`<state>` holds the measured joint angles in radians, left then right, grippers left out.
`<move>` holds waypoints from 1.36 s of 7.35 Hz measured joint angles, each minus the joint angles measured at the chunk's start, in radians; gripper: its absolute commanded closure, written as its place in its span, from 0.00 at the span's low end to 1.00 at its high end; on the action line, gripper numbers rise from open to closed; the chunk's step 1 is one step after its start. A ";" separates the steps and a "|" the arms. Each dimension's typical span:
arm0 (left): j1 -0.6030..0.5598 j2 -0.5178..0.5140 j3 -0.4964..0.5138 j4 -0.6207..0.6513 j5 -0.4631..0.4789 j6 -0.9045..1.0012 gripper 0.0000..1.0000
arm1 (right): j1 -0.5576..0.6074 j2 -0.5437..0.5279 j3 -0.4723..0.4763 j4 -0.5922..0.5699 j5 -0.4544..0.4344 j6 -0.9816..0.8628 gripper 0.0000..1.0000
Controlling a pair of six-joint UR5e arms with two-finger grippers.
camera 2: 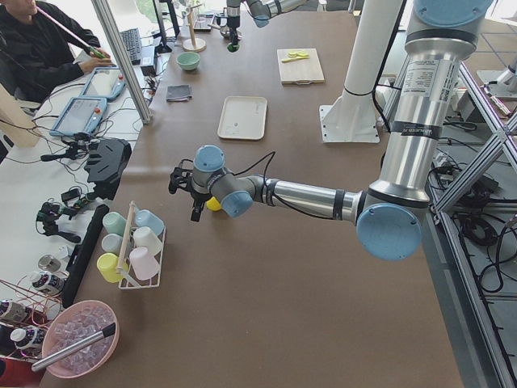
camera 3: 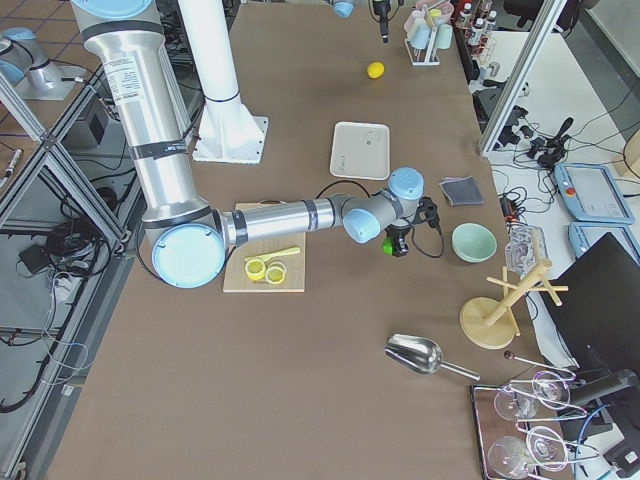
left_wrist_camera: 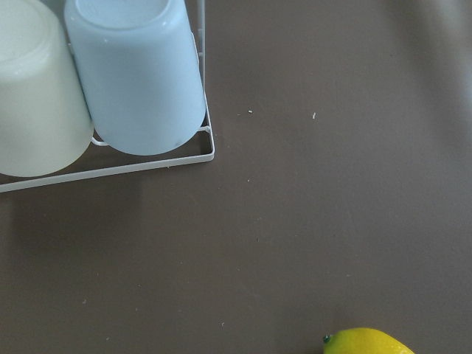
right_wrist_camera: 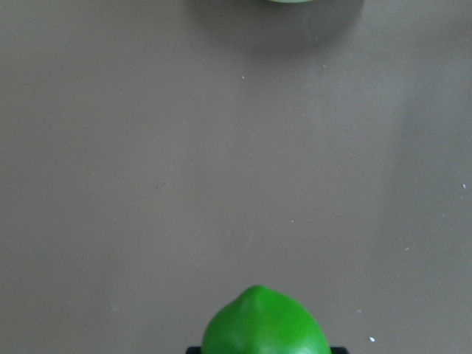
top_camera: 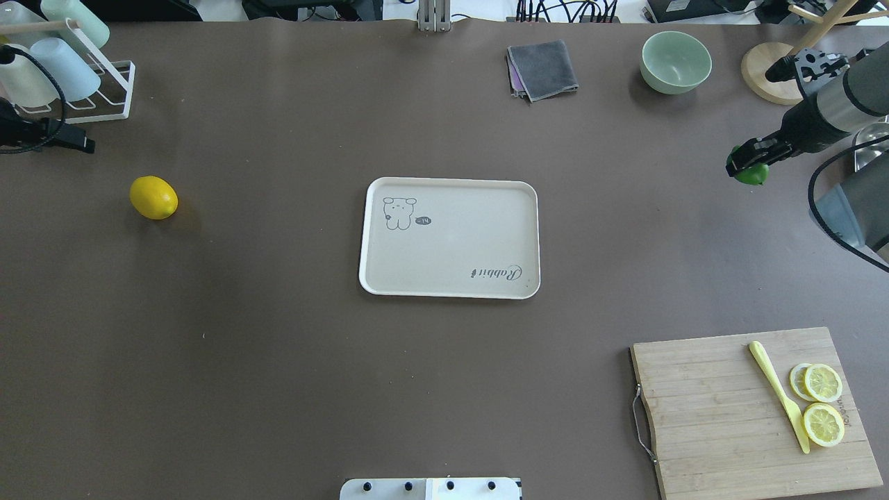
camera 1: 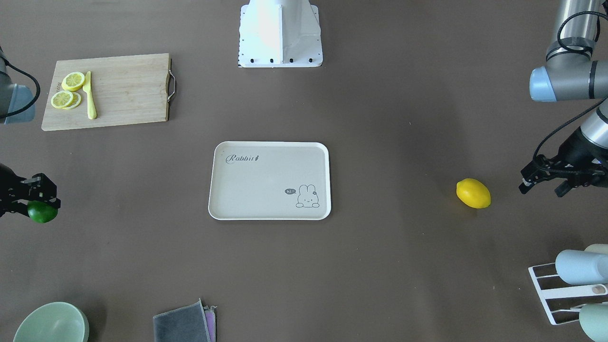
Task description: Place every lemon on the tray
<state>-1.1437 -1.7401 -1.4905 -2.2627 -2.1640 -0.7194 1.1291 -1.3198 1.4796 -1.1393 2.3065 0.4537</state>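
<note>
The beige tray (camera 1: 269,144) with the "Rabbit" script lies empty at the table's middle; it also shows in the overhead view (top_camera: 451,182). The yellow lemon (camera 1: 473,193) lies on the table, and shows overhead (top_camera: 153,198) and at the bottom edge of the left wrist view (left_wrist_camera: 369,341). My left gripper (camera 1: 541,189) is open and empty, beside that lemon, between it and the cup rack. My right gripper (camera 1: 42,202) is shut on the green lemon (camera 1: 42,213) at the table's far right side. That lemon shows overhead (top_camera: 753,174) and in the right wrist view (right_wrist_camera: 265,324).
A wooden cutting board (camera 1: 123,90) holds lemon slices (camera 1: 66,92) and a yellow knife (camera 1: 90,97). A cup rack (camera 1: 546,289) stands near my left gripper. A green bowl (camera 1: 50,325), a grey cloth (camera 1: 183,325) and a wooden stand (top_camera: 764,69) sit along the far edge.
</note>
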 measured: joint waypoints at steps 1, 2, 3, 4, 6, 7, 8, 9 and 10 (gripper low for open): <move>0.024 -0.008 0.000 -0.002 0.012 -0.031 0.02 | 0.000 0.011 0.021 -0.014 0.001 0.031 1.00; 0.041 -0.016 -0.003 -0.003 0.018 -0.100 0.02 | -0.001 0.023 0.035 -0.020 0.002 0.069 1.00; 0.052 -0.021 -0.011 -0.003 0.024 -0.196 0.02 | -0.005 0.032 0.048 -0.022 0.002 0.110 1.00; 0.062 -0.024 -0.023 -0.002 0.041 -0.296 0.02 | -0.008 0.037 0.057 -0.022 0.000 0.140 1.00; 0.125 -0.024 -0.039 -0.002 0.151 -0.452 0.02 | -0.012 0.046 0.064 -0.021 -0.003 0.159 1.00; 0.161 -0.018 -0.041 -0.002 0.205 -0.507 0.02 | -0.013 0.051 0.066 -0.021 -0.005 0.161 1.00; 0.183 -0.004 -0.046 -0.002 0.233 -0.541 0.02 | -0.015 0.054 0.066 -0.020 -0.008 0.161 1.00; 0.198 0.019 -0.058 -0.004 0.249 -0.559 0.02 | -0.017 0.056 0.068 -0.020 -0.011 0.161 1.00; 0.213 0.041 -0.073 -0.006 0.258 -0.571 0.02 | -0.018 0.057 0.069 -0.020 -0.015 0.161 1.00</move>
<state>-0.9311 -1.6996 -1.5632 -2.2688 -1.9055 -1.2906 1.1116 -1.2631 1.5483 -1.1597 2.2916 0.6151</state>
